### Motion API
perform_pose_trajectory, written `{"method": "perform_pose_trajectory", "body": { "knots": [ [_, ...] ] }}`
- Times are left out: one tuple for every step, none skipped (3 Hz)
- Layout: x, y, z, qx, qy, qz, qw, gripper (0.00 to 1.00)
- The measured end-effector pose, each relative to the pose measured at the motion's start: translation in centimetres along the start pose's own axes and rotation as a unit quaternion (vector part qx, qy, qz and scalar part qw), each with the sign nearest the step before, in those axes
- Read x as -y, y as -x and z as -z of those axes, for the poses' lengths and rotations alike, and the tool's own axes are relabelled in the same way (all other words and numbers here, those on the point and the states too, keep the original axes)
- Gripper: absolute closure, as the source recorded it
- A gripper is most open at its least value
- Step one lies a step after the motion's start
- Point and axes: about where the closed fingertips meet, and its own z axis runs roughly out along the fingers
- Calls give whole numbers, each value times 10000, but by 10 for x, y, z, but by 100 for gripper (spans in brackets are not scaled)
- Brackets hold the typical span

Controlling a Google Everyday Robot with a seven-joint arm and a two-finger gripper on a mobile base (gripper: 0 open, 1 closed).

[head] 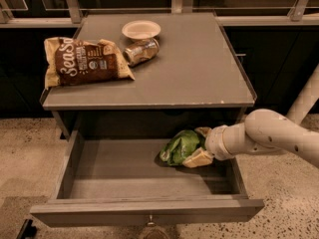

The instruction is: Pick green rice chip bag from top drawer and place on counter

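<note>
The green rice chip bag is crinkled and bright green, at the right side of the open top drawer. My gripper reaches in from the right and is closing on the bag, one pale finger below it and one at its upper right. The bag rests on the drawer floor. The grey counter lies above the drawer, its right half bare.
On the counter's left lies a brown-and-cream SeaSo bag. A pale bowl and a tipped can sit at the back middle. Speckled floor surrounds the cabinet. My arm crosses the drawer's right wall.
</note>
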Motion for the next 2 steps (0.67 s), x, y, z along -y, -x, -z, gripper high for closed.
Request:
{"method": "perform_pose_trajectory", "body": {
  "knots": [
    [0, 0, 0, 0, 0, 0, 10000, 69],
    [0, 0, 0, 0, 1, 0, 10000, 93]
  ]
}}
